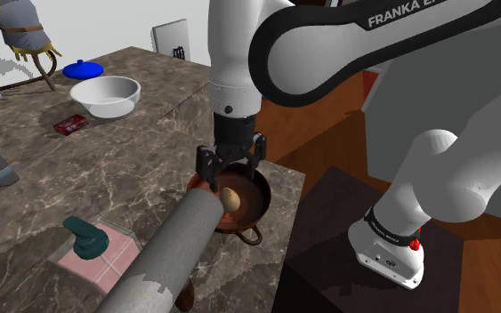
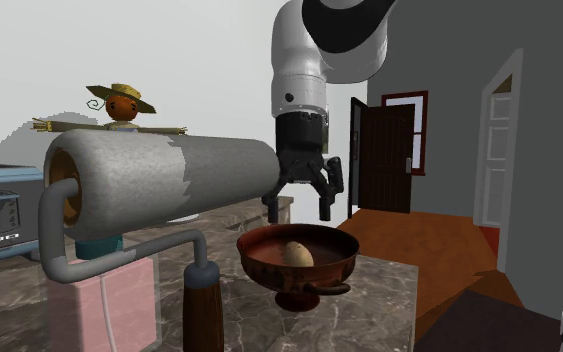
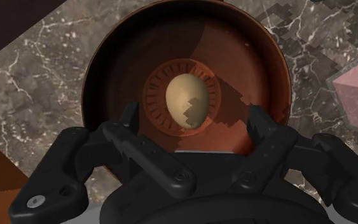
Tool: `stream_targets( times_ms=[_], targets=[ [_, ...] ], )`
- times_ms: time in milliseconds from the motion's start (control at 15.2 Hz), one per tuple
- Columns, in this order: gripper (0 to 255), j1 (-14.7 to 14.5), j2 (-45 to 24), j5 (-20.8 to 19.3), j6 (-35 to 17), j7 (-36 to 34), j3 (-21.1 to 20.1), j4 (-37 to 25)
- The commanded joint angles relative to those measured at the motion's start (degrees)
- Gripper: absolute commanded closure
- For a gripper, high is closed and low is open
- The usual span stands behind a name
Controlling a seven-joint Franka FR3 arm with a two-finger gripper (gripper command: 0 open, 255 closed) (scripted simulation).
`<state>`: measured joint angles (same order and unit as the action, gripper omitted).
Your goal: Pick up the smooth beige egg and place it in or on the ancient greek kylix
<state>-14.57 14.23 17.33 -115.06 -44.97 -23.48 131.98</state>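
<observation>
The beige egg (image 3: 187,100) lies at the centre of the reddish-brown kylix bowl (image 3: 117,48), loose and untouched. In the shoulder view the egg (image 1: 230,199) rests inside the kylix (image 1: 255,201) near the counter's corner. My gripper (image 1: 230,164) hangs just above the bowl, open, its fingers spread wide with nothing between them. The second exterior view has the gripper (image 2: 303,209) a short way above the egg (image 2: 298,254) in the kylix (image 2: 269,266), whose handle faces the camera.
A grey rolling-pin-like cylinder (image 1: 164,258) lies close in front of the kylix. A pink box (image 1: 106,256) with a teal piece, a white bowl (image 1: 105,94), a red packet (image 1: 70,124) and a blue lid (image 1: 83,68) sit on the marble counter (image 1: 79,178). The counter edge is beside the kylix.
</observation>
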Motion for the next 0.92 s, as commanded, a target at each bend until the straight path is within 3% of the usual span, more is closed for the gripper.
stream_targets(
  times_ms=[0,330,858],
  targets=[
    [0,0.00,0.00,0.00,0.00,0.00,0.00,0.00],
    [0,0.68,1.71,-0.69,7.49,-0.06,1.42,-5.67],
    [0,0.67,1.71,-0.70,7.49,-0.06,1.43,-5.67]
  ],
)
